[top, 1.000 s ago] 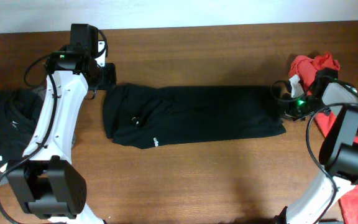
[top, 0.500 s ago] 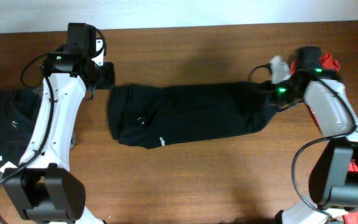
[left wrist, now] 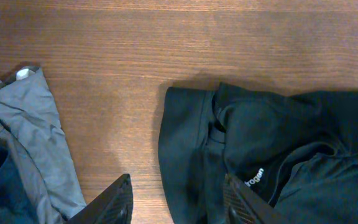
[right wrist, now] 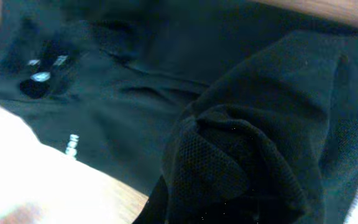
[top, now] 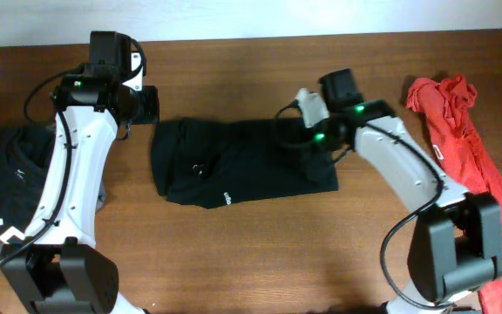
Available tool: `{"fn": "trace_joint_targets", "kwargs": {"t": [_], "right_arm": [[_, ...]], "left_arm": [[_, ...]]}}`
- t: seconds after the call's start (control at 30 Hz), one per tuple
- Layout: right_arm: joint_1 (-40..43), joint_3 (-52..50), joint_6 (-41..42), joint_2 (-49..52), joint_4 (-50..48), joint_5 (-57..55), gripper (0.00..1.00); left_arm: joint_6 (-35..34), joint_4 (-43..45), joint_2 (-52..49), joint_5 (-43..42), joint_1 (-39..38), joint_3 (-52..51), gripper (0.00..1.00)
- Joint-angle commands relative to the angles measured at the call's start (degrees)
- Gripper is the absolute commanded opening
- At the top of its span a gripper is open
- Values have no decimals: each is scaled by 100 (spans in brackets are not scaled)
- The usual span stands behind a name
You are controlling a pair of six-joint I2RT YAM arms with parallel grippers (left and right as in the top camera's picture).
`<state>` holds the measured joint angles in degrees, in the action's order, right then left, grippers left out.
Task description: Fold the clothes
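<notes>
- Overhead view: the black garment point(top: 234, 161) lies on the tabletop point(top: 251, 262), a bit left of the middle, with its long side running left to right.
- The step in hand looks like the fold from the right. The right end effector point(top: 310, 139) is over the garment's right end, and in the right wrist view a bunch of black cloth rises up into it. The cloth hides its fingers, but it looks pinched shut on that bunch.
- The left end effector point(left wrist: 179, 202) hangs by the garment's left edge, fingers partly open, holding nothing.
- Next, I think, the right arm must carry its end in toward the middle, lay it down, then let go. The left one could press the left edge down so nothing slides.
- Room to move: there is lots of bare wood on the near side. The red cloth point(top: 460, 131) at the right is well apart from the garment, and the dark pile point(top: 3, 174) at the left is apart too.
</notes>
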<state>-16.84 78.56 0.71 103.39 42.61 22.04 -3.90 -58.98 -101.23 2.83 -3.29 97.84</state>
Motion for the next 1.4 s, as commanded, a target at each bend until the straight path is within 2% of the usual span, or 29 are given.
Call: {"fn": "trace_joint_targets", "kwargs": {"t": [0.0,0.2,0.37,0.4,0.43,0.47,0.53,0.63,0.83,0.9,0.93,0.97,1.07,1.37], "right_arm": [[-297,15,317,17,-245,-31,4],[-564,15,916,188,-752,-90,4],[-715,13,927,345,-955,50,5],[-743,13,927,352,-999,72,7],[-772,13,927,361,-1043,98,14],[-802,13,925,361,-1099,179,25],[-868,13,918,361,-1272,518,34],[-903,15,514,358,-1631,1244,41],[-538,15,448,358,-1665,1220,44],[-334,15,616,358,-1499,1191,44],[-240,15,745,361,-1403,1167,40],[-157,13,857,367,-1300,1073,33],[2,4,1547,393,-977,195,4],[-343,-50,2568,1108,-914,-85,4]], "left_arm": [[114,-7,201,-4,46,79,48],[111,-7,201,-9,46,79,47],[111,-7,201,-7,46,79,47],[111,-7,201,-7,46,79,47],[111,-7,201,-9,46,79,47],[111,-4,201,-9,46,79,48],[111,-4,201,-9,46,79,47],[111,-4,201,-9,46,79,47],[111,-7,201,-7,46,79,48],[114,-11,201,-7,46,79,48],[114,-11,201,-4,46,79,48],[114,-11,201,-4,46,79,48],[111,-4,199,-7,46,79,48],[111,-9,199,-11,46,79,48]]}}
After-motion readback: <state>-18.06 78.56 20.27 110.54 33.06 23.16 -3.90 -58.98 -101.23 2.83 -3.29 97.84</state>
